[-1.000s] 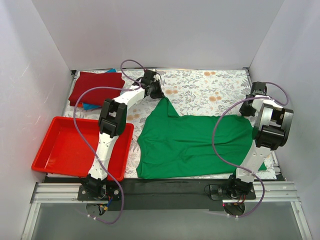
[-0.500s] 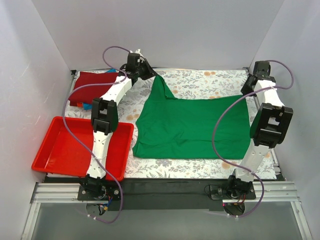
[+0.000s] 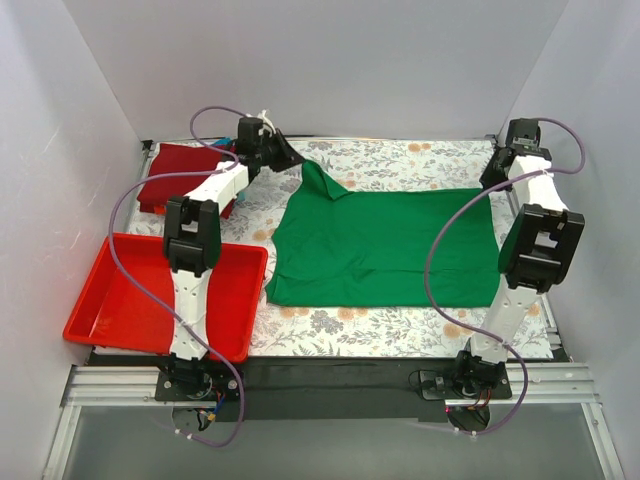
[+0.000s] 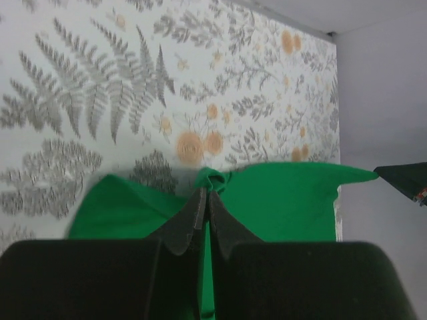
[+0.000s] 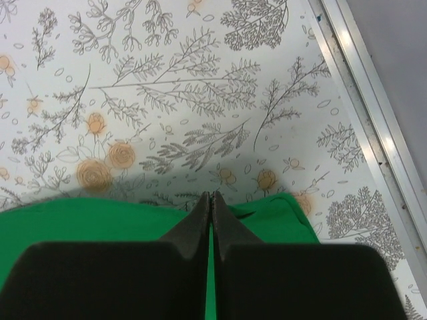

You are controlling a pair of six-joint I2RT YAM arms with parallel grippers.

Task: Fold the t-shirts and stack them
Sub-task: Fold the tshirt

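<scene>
- Nearest my bases, well behind my left claw and off to its left, sat the red tray. My left forearm passed above the tray's right end.
- Behind both claws, on my side of them, the green t-shirt lay spread on the floral cloth. Its near hem ran fairly straight, with a strip of the pattern showing between the hem and the table edge.
- The purple cable of my right arm looped over the right part of the shirt.
- My left claw was clenched on the shirt's far left corner. A small knot of green was pinched just past the fingertips, and the corner rose into a peak.
- My right claw was clenched on the far right corner, with green showing on both sides of the closed fingers.
- Just left of my left claw lay the folded dark red t-shirt, with a blue edge peeping out on its far side. My left arm crossed its right end.
- Beyond both claws there was bare floral cloth, then the back wall.
- A second before, both claws had been nearer my bases and the shirt had lain close to the near edge. Since then I had carried the corners away from me and drawn the shirt flatter. My left claw had also swung left, toward the red shirt.
</scene>
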